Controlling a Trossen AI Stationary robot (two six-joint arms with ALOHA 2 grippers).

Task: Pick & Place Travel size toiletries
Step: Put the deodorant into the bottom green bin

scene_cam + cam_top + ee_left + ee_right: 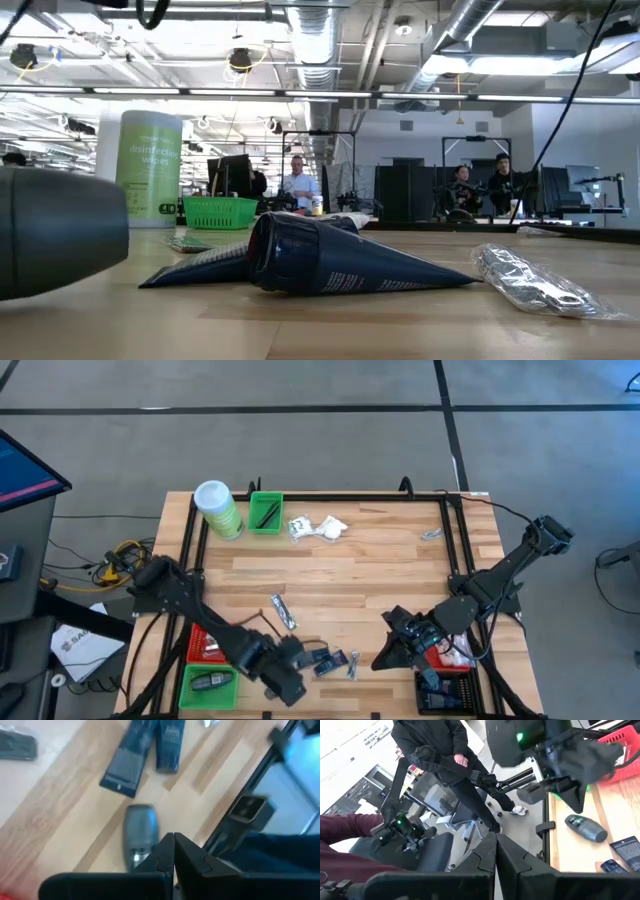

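Toiletries lie scattered on the table (380,575): just off the left gripper (290,688), whose fingers are pressed together on nothing, dark blue packets (330,660) rest at about five o'clock of centre. Their long axes run roughly eight-to-two. Being light, wedge-shaped and probably slippery, they are best pinched across the narrow width; the right gripper (385,657) hangs nearby, likewise closed and empty.
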